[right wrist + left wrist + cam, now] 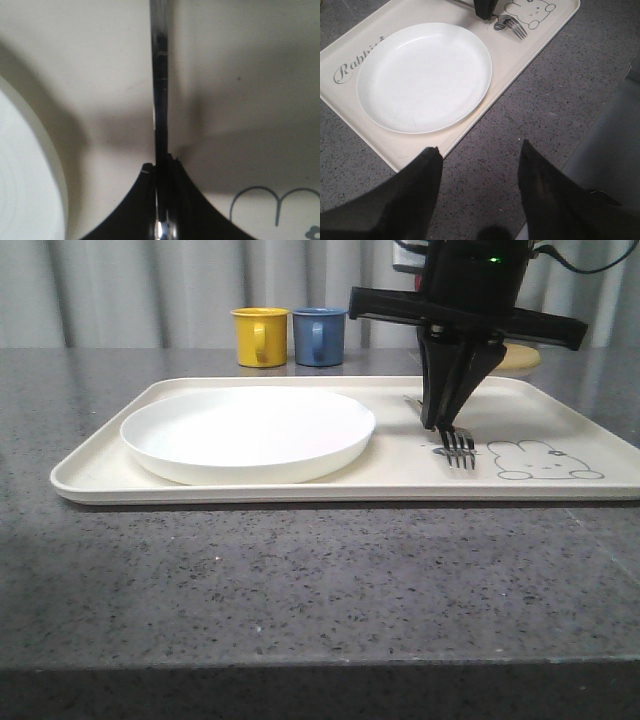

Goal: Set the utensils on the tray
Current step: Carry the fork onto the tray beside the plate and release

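The silver fork (458, 447) is pinched by its handle in my right gripper (440, 422), which is shut on it. The tines point toward the front and sit at the surface of the cream tray (400, 476), just left of the drawn bunny (545, 460). In the right wrist view the fork handle (160, 75) runs straight out from the closed right gripper (161, 166) over the tray (240, 60). The left wrist view shows the fork (512, 27) beside the bunny, and my left gripper (480, 150) open and empty above the table by the tray's corner.
A round white plate (248, 430) covers the tray's left half. A yellow mug (260, 336) and a blue mug (319, 336) stand behind the tray. A pale yellow object (520, 358) lies behind the right arm. Dark speckled tabletop (300, 570) stretches in front.
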Robot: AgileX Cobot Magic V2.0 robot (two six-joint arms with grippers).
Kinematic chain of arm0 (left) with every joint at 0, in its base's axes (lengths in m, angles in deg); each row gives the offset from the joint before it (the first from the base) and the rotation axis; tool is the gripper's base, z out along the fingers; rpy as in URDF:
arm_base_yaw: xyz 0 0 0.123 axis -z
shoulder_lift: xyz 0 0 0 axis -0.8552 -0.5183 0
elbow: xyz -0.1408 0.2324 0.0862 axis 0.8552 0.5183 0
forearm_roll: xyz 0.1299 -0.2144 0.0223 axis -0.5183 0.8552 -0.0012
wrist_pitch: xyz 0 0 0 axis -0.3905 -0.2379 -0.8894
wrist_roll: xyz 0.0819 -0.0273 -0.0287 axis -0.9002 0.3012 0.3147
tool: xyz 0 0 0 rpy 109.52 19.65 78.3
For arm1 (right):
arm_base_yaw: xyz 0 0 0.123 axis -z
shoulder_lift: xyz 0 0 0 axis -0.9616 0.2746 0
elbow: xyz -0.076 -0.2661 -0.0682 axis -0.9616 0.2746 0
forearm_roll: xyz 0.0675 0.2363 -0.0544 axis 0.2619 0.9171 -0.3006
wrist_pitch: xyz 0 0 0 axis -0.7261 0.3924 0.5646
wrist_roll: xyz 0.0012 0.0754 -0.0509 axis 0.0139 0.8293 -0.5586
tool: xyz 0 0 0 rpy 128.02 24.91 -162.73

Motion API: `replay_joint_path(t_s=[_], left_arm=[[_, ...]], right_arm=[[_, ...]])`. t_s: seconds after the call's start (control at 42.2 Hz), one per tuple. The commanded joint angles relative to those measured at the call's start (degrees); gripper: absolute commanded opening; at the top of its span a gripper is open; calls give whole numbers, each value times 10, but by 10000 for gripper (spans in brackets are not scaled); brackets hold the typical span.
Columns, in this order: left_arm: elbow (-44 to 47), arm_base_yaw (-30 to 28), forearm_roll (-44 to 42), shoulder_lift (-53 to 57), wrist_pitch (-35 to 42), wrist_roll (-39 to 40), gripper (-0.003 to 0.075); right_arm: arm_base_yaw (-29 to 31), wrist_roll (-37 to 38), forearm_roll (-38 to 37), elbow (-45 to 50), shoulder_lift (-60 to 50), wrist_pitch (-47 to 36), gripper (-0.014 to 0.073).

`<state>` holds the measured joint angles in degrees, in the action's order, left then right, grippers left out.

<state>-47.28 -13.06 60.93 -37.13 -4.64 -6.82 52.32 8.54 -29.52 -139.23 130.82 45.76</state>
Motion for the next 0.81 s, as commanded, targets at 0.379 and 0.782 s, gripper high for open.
replay_joint_path(t_s=[0.379,0.782], left_arm=[[-15,4,1,2,43,6,355],[-15,4,1,2,43,6,355]], right_arm=[[-1,-3,-31,-19,-34,-17,330],[29,-135,-119,4,-156,49,330]])
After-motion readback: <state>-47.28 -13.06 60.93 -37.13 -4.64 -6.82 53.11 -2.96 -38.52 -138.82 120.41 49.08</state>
